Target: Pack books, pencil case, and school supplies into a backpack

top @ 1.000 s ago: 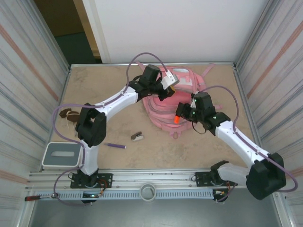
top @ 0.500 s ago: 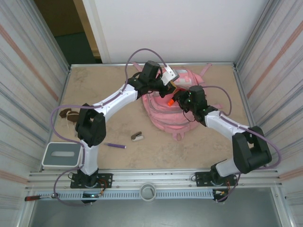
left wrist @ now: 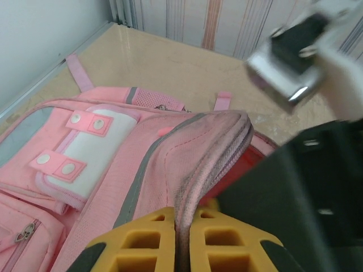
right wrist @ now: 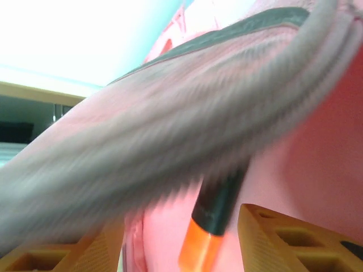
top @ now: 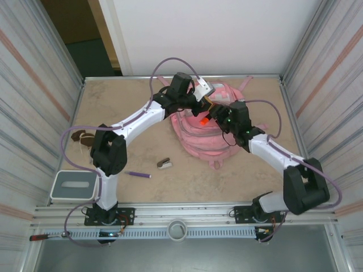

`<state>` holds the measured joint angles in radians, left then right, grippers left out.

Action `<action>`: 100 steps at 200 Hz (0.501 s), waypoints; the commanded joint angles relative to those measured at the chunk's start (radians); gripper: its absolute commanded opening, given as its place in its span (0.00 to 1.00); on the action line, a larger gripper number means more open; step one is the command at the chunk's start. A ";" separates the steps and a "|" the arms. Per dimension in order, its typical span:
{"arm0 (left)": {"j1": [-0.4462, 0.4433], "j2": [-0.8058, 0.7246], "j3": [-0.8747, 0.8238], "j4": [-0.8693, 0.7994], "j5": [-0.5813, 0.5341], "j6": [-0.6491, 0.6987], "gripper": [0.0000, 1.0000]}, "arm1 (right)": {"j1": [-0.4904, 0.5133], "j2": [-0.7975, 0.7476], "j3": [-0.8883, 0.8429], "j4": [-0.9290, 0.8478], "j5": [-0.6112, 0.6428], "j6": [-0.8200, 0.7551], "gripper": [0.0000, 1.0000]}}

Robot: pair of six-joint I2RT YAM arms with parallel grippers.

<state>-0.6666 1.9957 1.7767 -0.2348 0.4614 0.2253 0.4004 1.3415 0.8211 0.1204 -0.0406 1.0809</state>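
Now left gripper (left wrist: pixel 180 241) is pinching the backpack (left wrist: pixel 108 153) rim; right gripper (right wrist: pixel 176 243) is hanging spread, highlighter (right wrist: pixel 212 218) lying loose between, pointing lengthwise inward.

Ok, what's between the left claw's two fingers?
The zip edge of the backpack, pinched in the left claw, as the left wrist view shows.

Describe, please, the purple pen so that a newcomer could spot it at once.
Start at the big pink backpack on the table. Left of its near end lies a small white-and-brown piece. The pen lies beside that, nearer the left arm: thin, straight, purple, not stubby.
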 commanded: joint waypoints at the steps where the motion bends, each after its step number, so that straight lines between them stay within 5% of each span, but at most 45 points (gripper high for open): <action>1: 0.014 -0.022 0.040 0.091 0.062 -0.035 0.00 | 0.051 -0.129 -0.052 -0.115 0.083 -0.224 0.53; 46: 0.029 -0.008 0.040 0.091 0.062 -0.038 0.00 | 0.226 -0.218 -0.119 -0.170 0.065 -0.623 0.55; 100: 0.033 -0.013 0.028 0.067 0.046 -0.030 0.00 | 0.518 0.071 0.019 -0.191 0.097 -0.959 0.77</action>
<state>-0.6437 2.0018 1.7767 -0.2344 0.4900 0.2043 0.8436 1.2934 0.7536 -0.0380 0.0303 0.3416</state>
